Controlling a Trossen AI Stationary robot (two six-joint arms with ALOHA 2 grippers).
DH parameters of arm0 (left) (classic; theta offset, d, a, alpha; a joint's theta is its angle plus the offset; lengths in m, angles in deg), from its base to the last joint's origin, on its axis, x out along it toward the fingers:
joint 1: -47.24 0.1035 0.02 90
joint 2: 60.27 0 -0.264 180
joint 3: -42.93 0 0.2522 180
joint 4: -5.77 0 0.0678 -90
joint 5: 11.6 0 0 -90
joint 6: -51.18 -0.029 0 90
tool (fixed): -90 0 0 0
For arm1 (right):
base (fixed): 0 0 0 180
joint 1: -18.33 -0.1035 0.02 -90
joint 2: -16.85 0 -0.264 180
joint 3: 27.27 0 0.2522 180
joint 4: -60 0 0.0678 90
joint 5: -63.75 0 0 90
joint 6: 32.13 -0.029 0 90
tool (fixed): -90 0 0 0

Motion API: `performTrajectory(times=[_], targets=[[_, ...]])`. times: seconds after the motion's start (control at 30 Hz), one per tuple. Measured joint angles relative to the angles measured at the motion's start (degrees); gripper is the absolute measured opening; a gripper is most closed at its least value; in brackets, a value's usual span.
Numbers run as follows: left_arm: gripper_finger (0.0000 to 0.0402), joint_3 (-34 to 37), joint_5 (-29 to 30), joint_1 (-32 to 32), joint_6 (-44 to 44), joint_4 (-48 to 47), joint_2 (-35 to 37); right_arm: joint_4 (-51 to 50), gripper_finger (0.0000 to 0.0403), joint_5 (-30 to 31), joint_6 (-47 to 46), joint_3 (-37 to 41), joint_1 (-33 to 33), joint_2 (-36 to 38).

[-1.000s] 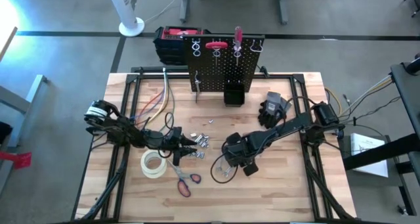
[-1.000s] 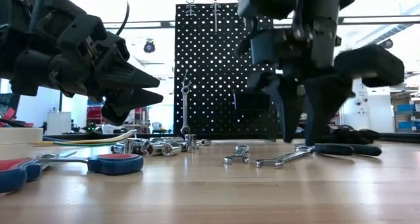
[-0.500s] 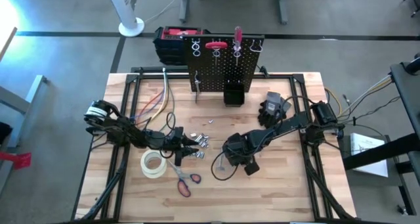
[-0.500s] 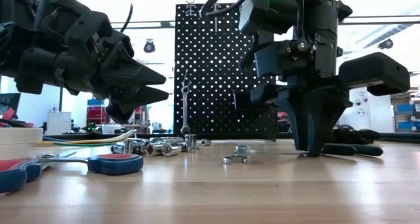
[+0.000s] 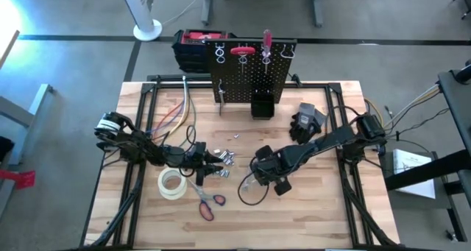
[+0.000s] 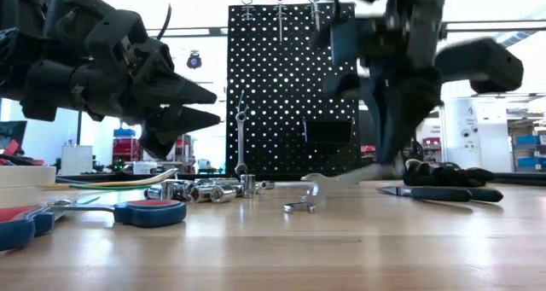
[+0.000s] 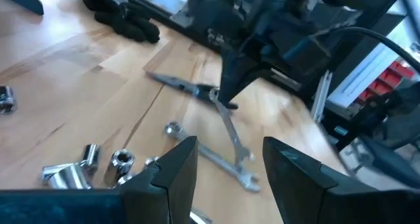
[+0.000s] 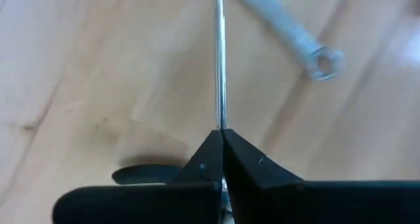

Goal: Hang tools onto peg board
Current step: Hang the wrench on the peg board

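Wrench (image 8: 220, 60) is the tool in hand: the right claw (image 8: 222, 140) is pressed together on its thin silver shank, near the middle of the worktop (image 5: 316, 214), and in the low view one end looks lifted off the wood while the other end is hard to place. A second wrench (image 7: 223, 159) lies flat just beside it. This seems to be the pick-up step, with the carry to the peg board (image 5: 246, 78) not yet made. The next move likely calls for raising the wrench clear, turning it so its ring end meets a free hook along the top, and keeping the grip from slipping on so narrow a shank (a thin pinch may let it swing).

The left claw (image 7: 226, 165) hovers spread and empty above the cluster of silver sockets (image 5: 224, 159), near the red-handled scissors (image 5: 208, 203) and the white tape roll (image 5: 174, 183).

The peg board stands upright at the far edge of the worktop, with a red-handled tool (image 5: 243, 51) and a screwdriver (image 5: 267, 39) already hung. Its small black bin (image 5: 261, 106) shows a dark interior; I cannot tell whether anything is inside. A black glove (image 5: 306, 118) lies to its right.
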Motion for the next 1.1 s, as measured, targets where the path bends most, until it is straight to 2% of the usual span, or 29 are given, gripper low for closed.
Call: performTrajectory(times=[0.13,0.27,0.37,0.5,0.6,0.73,0.87,1.1], targets=[[0.0164,-3.88,-1.94,0.0,-1.98,-0.64,0.0,-1.73,0.0002,7.92,-0.8,-1.97,-1.9,0.07],[0.0164,-9.74,-5.05,0.0,-4.48,-7.46,0.0,-1.15,0.0001,8.44,-1.22,-3.0,-2.8,0.11],[0.0164,-14.87,-5.89,0.0,-6.45,-18.04,0.0,-1.31,0.0001,8.7,-1.82,-3.41,-3.26,0.11],[0.0164,-22.78,-5.94,0.0,-8.4,-38.24,0.0,-1.42,0.0001,8.97,-2.78,-3.5,-3.68,0.11],[0.0164,-28.31,-5.55,0.0,-9.39,-51.69,-0.07,-0.34,0.0,8.86,-7.43,-3.4,-3.36,0.13],[0.0164,-32.45,-3.8,-0.62,-12.46,-58.3,-0.16,5.33,0.0004,6.13,-18.37,-2.43,-1.59,-0.06],[0.0164,-33.6,-3.63,-0.74,-14.2,-58.27,-0.17,10.75,0.0038,3.03,-27.19,-0.15,-0.71,-0.99],[0.0164,-32.23,-2.55,-0.96,-13.9,-58.47,-0.17,15.94,0.0145,3.32,-35.89,5.14,-0.65,-2.23]])
